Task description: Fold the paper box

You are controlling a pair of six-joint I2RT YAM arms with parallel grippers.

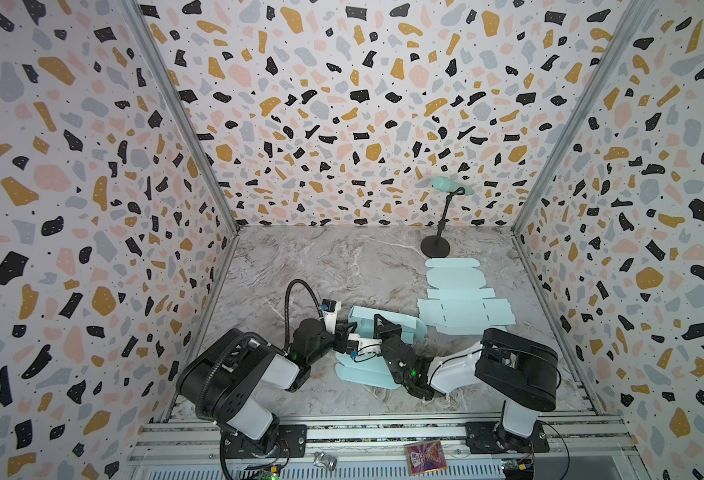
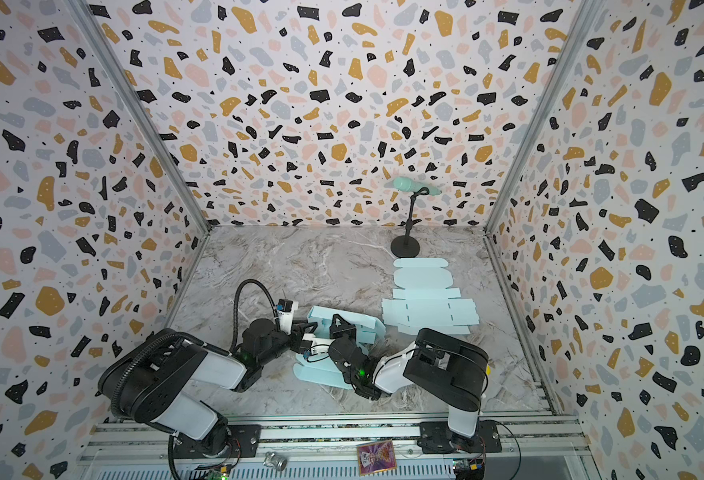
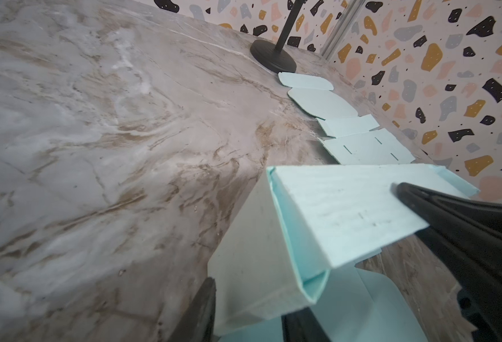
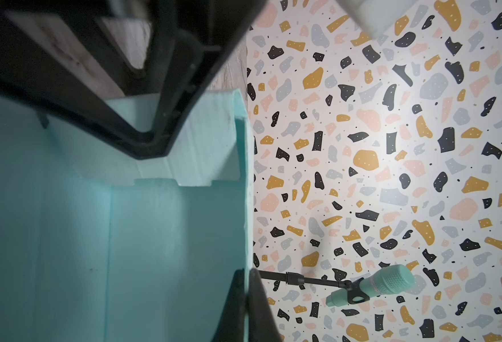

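Near the front edge of the counter point(image 1: 321, 266), between the two arms, the paper box point(image 1: 362, 318) lies partly formed, with several walls raised and the lid part flat. The right pincer point(image 4: 245, 284) is clamped together on the thin edge of a raised wall. The left pincer point(image 3: 252, 299) straddles the doubled-over wall; whether its fingers press the card cannot be told. The step in hand appears to be folding the wall flap inward. The next move calls for seating the flap against the box floor without crushing the card.
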